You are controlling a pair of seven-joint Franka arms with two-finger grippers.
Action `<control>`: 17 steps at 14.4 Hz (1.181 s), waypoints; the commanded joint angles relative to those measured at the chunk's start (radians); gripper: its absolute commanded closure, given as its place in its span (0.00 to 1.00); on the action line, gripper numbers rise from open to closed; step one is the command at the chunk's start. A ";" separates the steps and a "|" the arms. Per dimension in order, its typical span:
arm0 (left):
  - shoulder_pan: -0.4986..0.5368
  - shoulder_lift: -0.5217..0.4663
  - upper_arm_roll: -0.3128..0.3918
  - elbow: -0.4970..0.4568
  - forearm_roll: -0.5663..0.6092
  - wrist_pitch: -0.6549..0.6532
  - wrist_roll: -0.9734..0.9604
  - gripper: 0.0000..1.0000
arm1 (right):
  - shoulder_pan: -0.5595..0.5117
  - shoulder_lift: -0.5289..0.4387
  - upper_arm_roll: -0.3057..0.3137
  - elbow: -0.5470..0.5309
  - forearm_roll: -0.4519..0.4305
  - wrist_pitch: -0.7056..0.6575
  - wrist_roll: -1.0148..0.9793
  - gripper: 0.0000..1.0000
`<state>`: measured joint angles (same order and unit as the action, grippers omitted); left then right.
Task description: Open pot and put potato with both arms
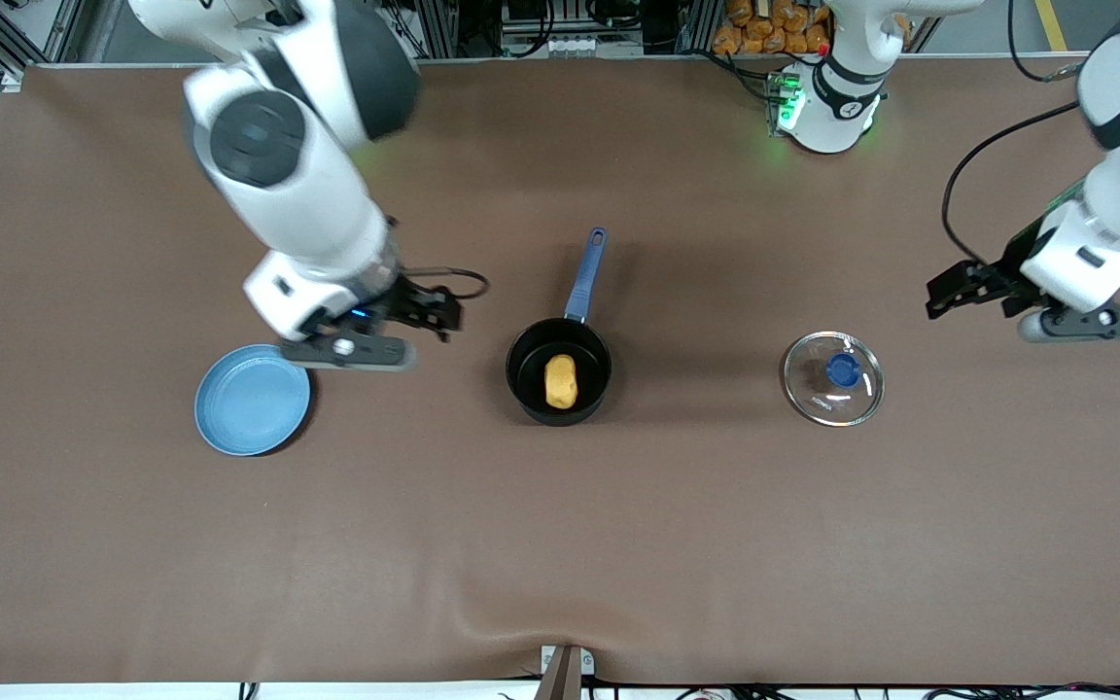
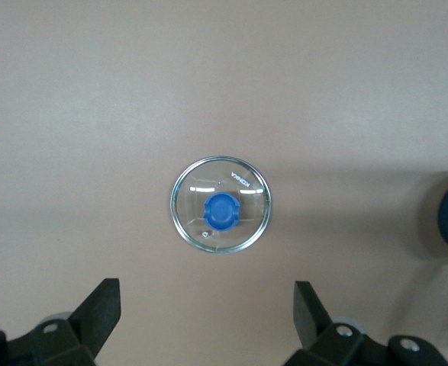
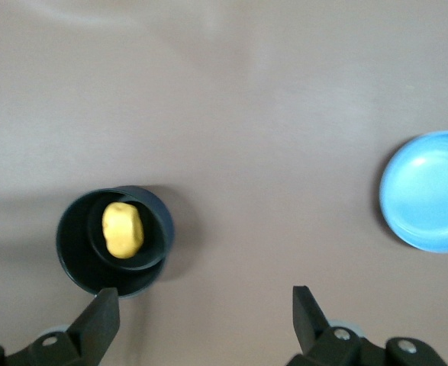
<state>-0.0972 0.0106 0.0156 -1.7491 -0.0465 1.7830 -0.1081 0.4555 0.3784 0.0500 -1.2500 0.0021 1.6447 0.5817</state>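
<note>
Brown cloth covers the desk [image 1: 560, 544], and at its middle stands the pot [image 1: 559, 371], a small black saucepan with its blue handle [image 1: 586, 275] pointing toward the robots' bases. The pot is open, and the potato [image 1: 561, 381] lies inside it on the bottom, yellow-orange and oval; the right wrist view shows it there too [image 3: 123, 229], within the pot's dark wall [image 3: 75, 259]. The glass lid [image 1: 832, 378] with its blue knob [image 1: 843, 369] lies flat on the desk well apart from the pot, toward the left arm's end; the left wrist view looks straight down on it [image 2: 220, 204]. A blue plate [image 1: 252, 400] sits toward the right arm's end, bare, and about as near the front camera as the pot.

The right gripper [image 1: 424, 313] hangs over the desk between the plate and the pot, its fingers [image 3: 98, 324] spread wide and holding nothing. The left gripper [image 1: 959, 290] hangs over the desk beside the lid, toward the left arm's end of it, fingers [image 2: 100, 309] likewise wide apart and carrying nothing
</note>
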 commanded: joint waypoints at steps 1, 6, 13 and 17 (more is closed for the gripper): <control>0.002 0.026 -0.006 0.143 0.005 -0.143 -0.013 0.00 | -0.069 -0.085 0.010 -0.039 0.006 -0.078 -0.066 0.00; 0.004 0.009 -0.011 0.238 0.005 -0.286 -0.033 0.00 | -0.231 -0.154 0.011 -0.037 -0.042 -0.200 -0.297 0.00; 0.014 -0.041 -0.055 0.220 -0.001 -0.335 -0.062 0.00 | -0.386 -0.219 0.011 -0.039 -0.037 -0.309 -0.433 0.00; 0.063 -0.058 -0.100 0.166 0.001 -0.329 -0.061 0.00 | -0.451 -0.269 0.014 -0.110 -0.004 -0.312 -0.445 0.00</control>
<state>-0.0691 -0.0171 -0.0495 -1.5431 -0.0465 1.4542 -0.1595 0.0529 0.1739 0.0434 -1.2611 -0.0238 1.3156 0.1542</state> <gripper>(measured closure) 0.000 0.000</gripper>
